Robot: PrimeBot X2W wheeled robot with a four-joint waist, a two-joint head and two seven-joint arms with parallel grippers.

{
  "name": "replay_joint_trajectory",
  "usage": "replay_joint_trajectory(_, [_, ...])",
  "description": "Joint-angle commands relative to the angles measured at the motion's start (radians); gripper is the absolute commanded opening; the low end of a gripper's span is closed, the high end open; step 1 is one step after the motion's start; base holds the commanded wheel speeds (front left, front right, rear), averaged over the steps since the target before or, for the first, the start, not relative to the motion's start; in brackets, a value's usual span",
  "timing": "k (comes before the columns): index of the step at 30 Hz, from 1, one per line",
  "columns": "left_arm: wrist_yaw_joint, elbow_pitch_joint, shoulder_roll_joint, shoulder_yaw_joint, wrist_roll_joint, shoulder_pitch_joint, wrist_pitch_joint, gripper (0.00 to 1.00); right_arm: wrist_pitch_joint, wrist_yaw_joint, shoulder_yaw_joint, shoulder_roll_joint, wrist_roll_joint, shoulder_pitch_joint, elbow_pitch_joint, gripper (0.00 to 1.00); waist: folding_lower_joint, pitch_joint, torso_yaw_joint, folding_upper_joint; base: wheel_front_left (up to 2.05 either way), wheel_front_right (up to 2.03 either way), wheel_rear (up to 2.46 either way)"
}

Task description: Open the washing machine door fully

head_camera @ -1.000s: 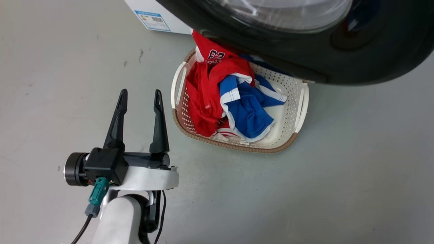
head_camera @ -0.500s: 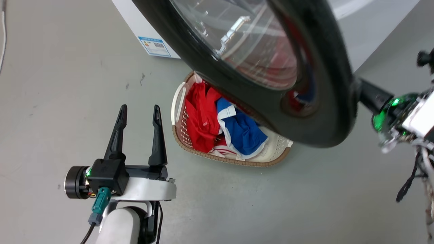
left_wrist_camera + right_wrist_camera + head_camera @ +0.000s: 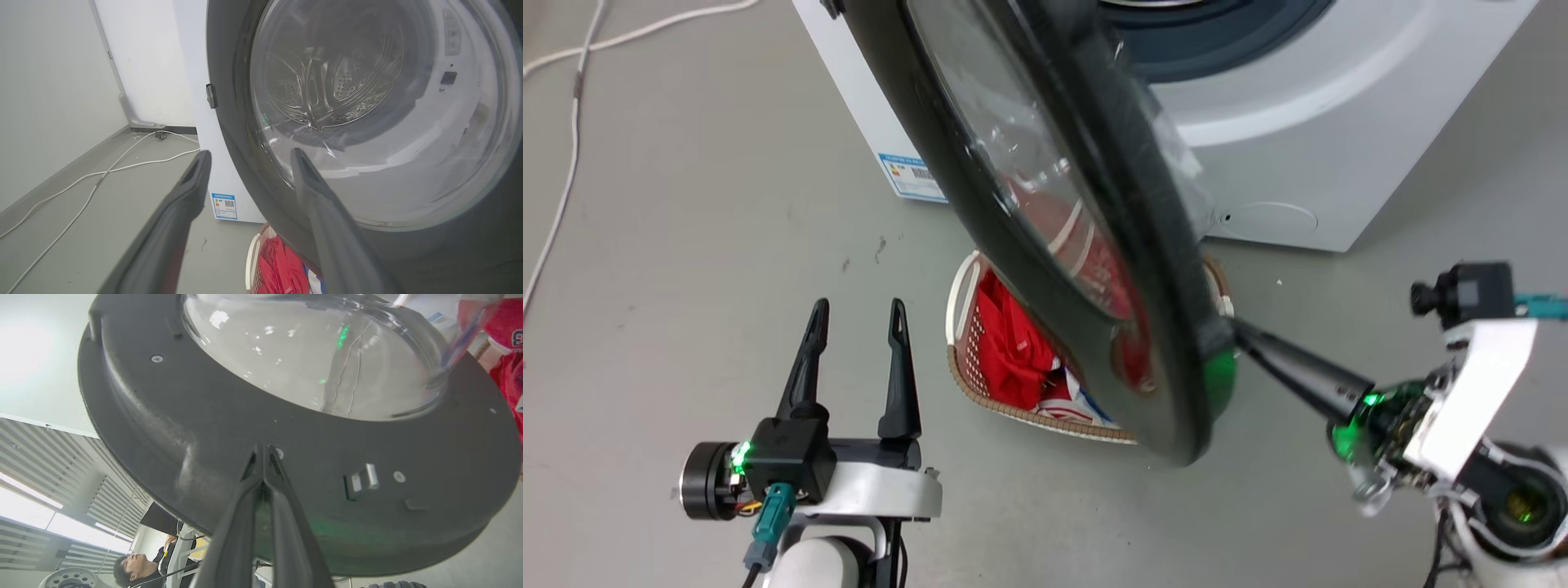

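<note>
Washing machine door (image 3: 1054,212) ajar; closed right gripper (image 3: 1240,328) tips touch inner rim.

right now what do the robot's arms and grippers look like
The left gripper has two long black tapered jaws on a black block with a green light, white bracket, pale forearm, teal plug on a dark cable. The right gripper has matching jaws, green-lit base, white bracket, small black camera, teal plug, dark cables.
</note>
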Motion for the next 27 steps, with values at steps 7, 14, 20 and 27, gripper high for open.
replay_joint_trajectory(7, [-0.003, 0.01, 0.0, 0.009, 0.012, 0.048, -0.003, 1.0, 0.005, 0.003, 0.053, 0.053, 0.01, 0.124, -0.037, 0.0, 0.0001, -0.073, 0.007, 0.0, 0.0, 0.0, 0.0])
replay_joint_trajectory(14, [-0.01, 0.016, 0.0, 0.016, 0.019, 0.077, -0.003, 1.0, 0.011, 0.003, 0.098, 0.091, 0.004, 0.189, -0.034, 0.0, 0.0001, -0.117, 0.014, 0.0, 0.0, 0.0, 0.0])
replay_joint_trajectory(20, [-0.011, 0.016, 0.0, 0.021, 0.023, 0.093, -0.003, 1.0, 0.017, 0.002, 0.149, 0.125, -0.008, 0.193, -0.001, 0.0, 0.0001, -0.136, 0.016, 0.0, 0.0, 0.0, 0.0])
replay_joint_trajectory(27, [-0.013, 0.018, 0.0, 0.024, 0.028, 0.106, -0.003, 1.0, 0.007, 0.001, 0.185, 0.15, -0.018, 0.17, 0.063, 0.0, 0.0001, -0.152, 0.018, 0.0, 0.0, 0.0, 0.0])
